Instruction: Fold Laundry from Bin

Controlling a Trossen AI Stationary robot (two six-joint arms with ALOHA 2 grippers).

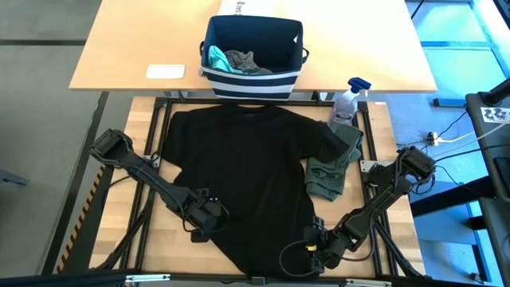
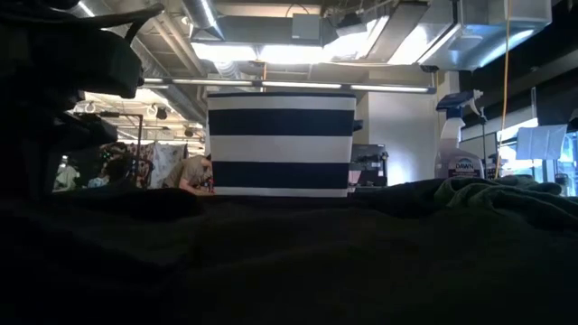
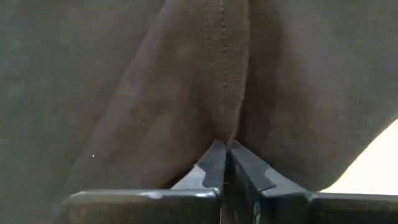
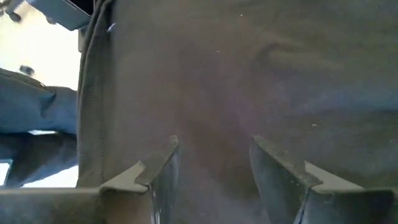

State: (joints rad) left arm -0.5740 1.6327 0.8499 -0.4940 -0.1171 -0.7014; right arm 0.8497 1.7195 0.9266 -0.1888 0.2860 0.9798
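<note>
Pinching the shirt's edge

Our left gripper (image 3: 225,149) pinches a fold of the black T-shirt (image 1: 239,171); our right gripper (image 4: 214,155) stands open. Lifting one-sided could bunch it.

Black T-shirt (image 1: 247,175), navy white-striped bin (image 1: 252,78)

Overhead and table-level cameras share the bin (image 1: 253,49); wrist cameras hug cloth.
</note>
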